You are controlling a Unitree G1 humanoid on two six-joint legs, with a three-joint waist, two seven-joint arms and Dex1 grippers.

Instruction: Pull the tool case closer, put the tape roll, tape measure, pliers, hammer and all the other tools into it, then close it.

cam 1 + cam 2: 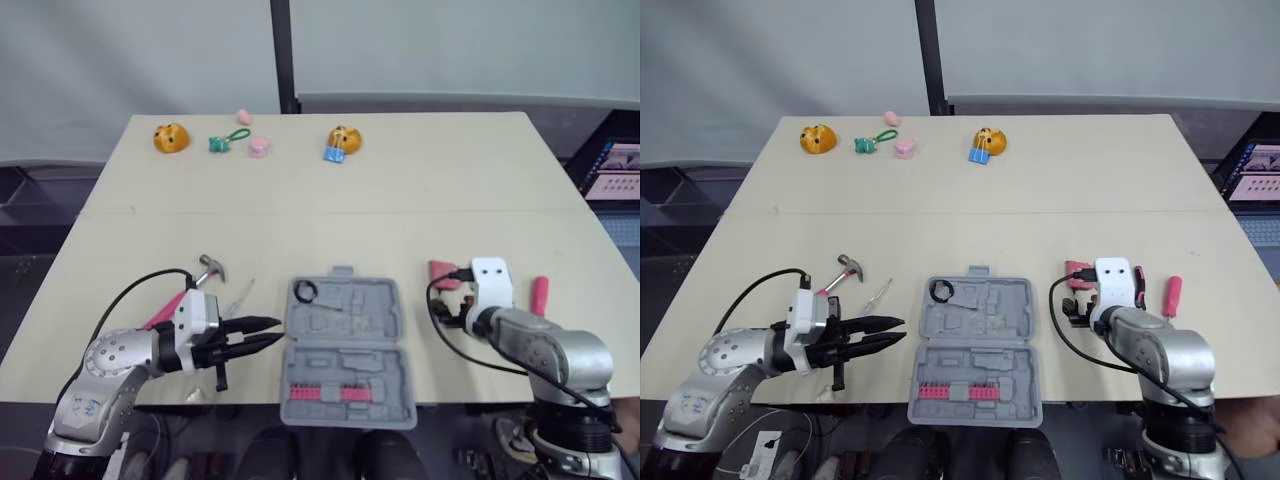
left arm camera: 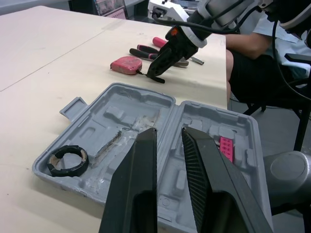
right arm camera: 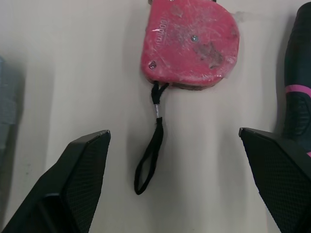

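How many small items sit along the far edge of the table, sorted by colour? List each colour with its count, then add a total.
Orange toys: 2
Pink pieces: 2
Green charm: 1
Blue clip: 1
Total: 6

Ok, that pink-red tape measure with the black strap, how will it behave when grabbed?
The pink-red plastic tape measure lies flat, with a hard-looking case, so it probably stays rigid and won't roll. Its smooth faces might slip slightly. The thin black strap looks limp and will likely dangle.
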